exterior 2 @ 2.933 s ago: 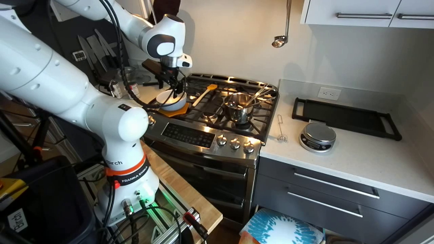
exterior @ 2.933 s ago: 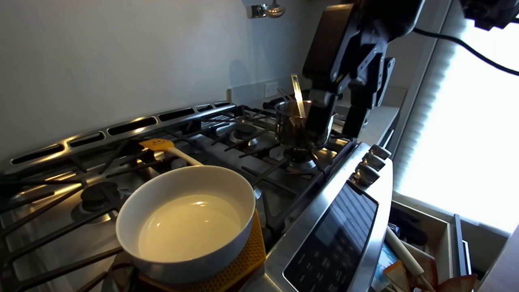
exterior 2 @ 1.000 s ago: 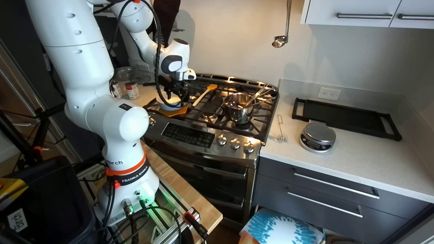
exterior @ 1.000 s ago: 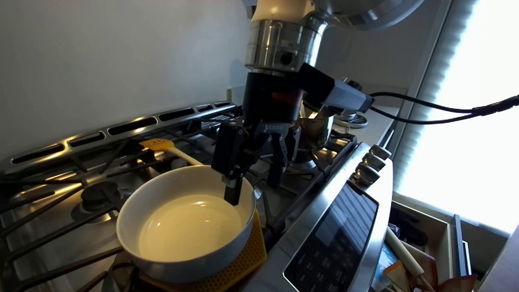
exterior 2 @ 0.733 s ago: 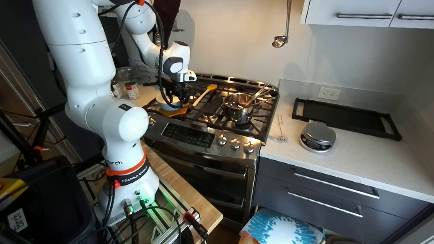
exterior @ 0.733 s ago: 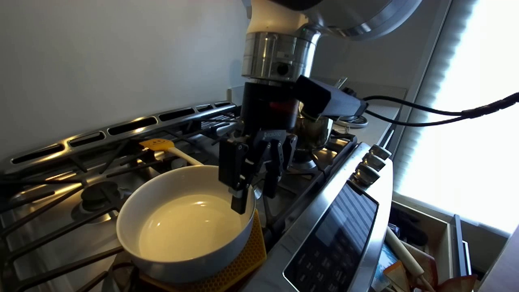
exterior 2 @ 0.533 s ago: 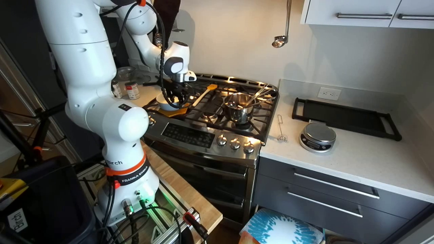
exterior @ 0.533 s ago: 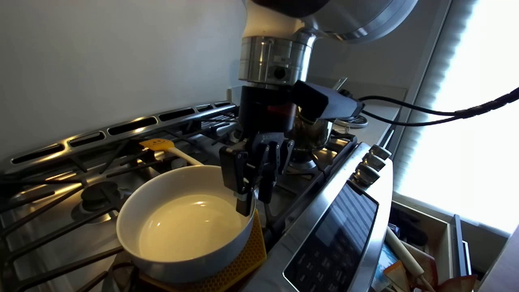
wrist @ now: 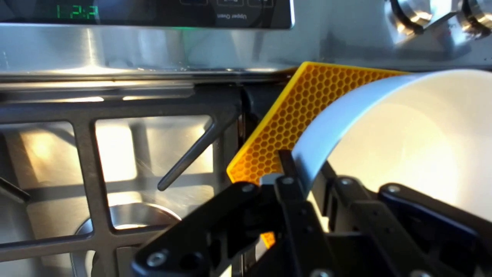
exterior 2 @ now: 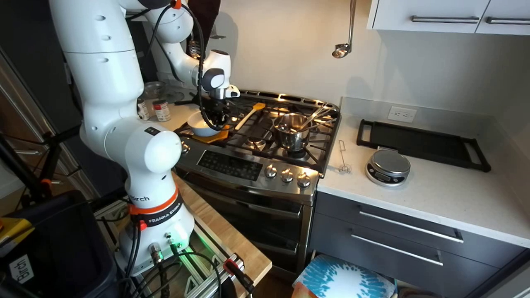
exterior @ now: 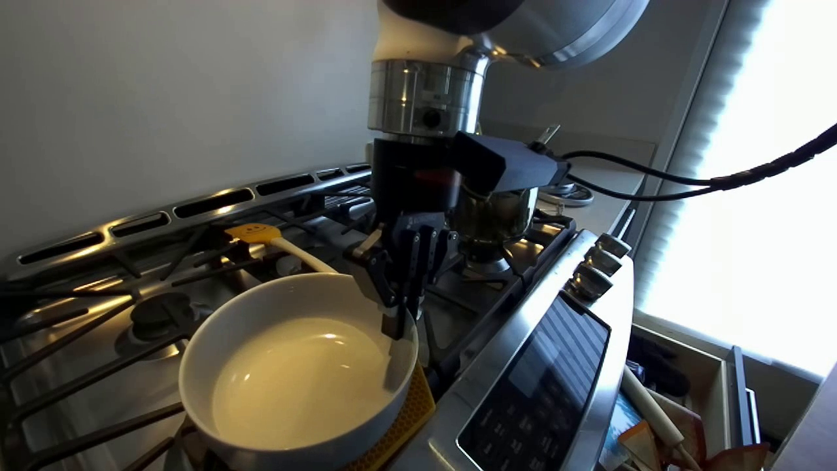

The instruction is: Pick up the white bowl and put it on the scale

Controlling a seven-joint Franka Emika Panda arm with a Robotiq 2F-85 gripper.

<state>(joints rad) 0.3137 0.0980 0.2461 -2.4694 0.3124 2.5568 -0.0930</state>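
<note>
The tool (wrist: 306, 163) pinches the white bowl (exterior: 297, 376) by its wall

The white arm (exterior 2: 107, 82) stands at the far left of an exterior view and reaches toward the stove (exterior 2: 285, 189). Behind it, a container (exterior 2: 161, 111) with a red and white label stands near the stove.

Next comes the bowl, at the stove's left end, over an orange honeycomb mat (wrist: 284, 127); part of the mat shows past the bowl's side. I cannot tell whether the bowl's base touches the mat. The tool points downward at the bowl's edge, to the right of its middle in both exterior views. One finger (exterior: 393, 325) is inside the bowl, the other outside, and the wrist view shows them pressed to the wall from either side.

Further right, a spatula (exterior 2: 248, 116) with an orange head and a pale handle lies on the grates (wrist: 92, 173), near the bowl. Then a steel pot (exterior 2: 290, 140) stands on the grates with several utensils (exterior 2: 316, 114) leaning on its rim.

Past the stove's right edge, the desk (exterior 2: 447, 198) carries a wire whisk (exterior 2: 344, 168), then the scale (exterior 2: 388, 165), well apart from the bowl. Behind the scale and reaching further right lies a black tray (exterior 2: 422, 145).
</note>
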